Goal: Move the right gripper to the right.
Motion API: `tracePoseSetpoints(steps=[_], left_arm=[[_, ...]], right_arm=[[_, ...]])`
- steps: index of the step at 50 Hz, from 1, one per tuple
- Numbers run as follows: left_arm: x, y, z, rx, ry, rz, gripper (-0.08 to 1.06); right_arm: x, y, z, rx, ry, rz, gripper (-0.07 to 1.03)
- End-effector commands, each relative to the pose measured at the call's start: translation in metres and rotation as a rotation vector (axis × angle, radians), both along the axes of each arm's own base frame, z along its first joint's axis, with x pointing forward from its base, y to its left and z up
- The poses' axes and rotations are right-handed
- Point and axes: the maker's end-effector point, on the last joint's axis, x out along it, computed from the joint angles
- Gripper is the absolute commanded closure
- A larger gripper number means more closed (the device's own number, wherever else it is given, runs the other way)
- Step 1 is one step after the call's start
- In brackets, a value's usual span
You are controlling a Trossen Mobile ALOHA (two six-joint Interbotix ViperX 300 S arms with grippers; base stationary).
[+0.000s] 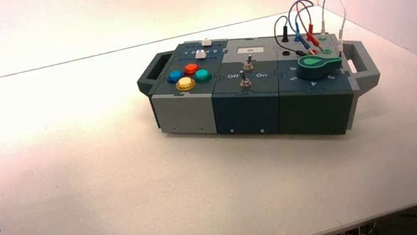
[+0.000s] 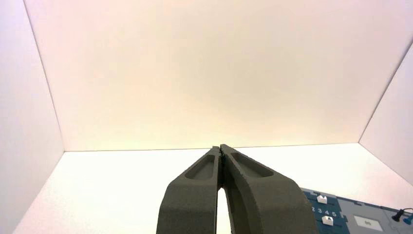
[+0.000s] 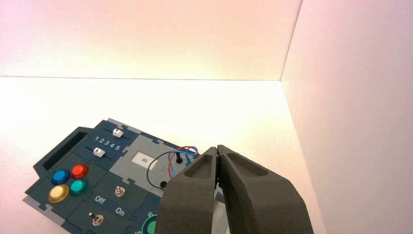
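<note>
Right wrist view: dark grey right end effector [image 3: 217,149] pinched closed off to the front right of the blue-grey control box [image 3: 87,161]; left end effector [image 2: 221,148] closed too.

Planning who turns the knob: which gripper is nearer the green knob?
Right. The right gripper, fingers shut, hangs off to the front right of the box, nearer the green knob. The left gripper, also shut, sits off the slider end, farther away.

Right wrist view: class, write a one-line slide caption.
Right tool, shut, hangs off to the front right of the box of buttons, sliders, switches and wires near the corner.
</note>
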Motion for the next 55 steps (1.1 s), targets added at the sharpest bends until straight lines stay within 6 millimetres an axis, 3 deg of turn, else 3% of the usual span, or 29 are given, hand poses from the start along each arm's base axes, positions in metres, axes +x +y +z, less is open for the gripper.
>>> tracePoseSetpoints(steps=[1,35,46,55], left_arm=[[0.002,0.001,0.005,0.001,-0.005,0.004,1.01],[0.008,-0.003,-0.002,0.002,0.032,-0.014,1.01],[0.01,-0.007,-0.004,0.003,0.044,-0.033,1.01],[0.009,-0.007,-0.004,0.005,0.041,-0.033,1.01]], right_arm=[[0.003,0.002,0.01,0.01,-0.017,0.005,0.98],[0.004,0.003,0.011,0.003,-0.017,0.011,0.98],[0.014,-0.007,0.015,-0.039,-0.006,-0.029,0.98],[0.024,-0.029,0.018,-0.043,0.015,-0.124,0.98]])
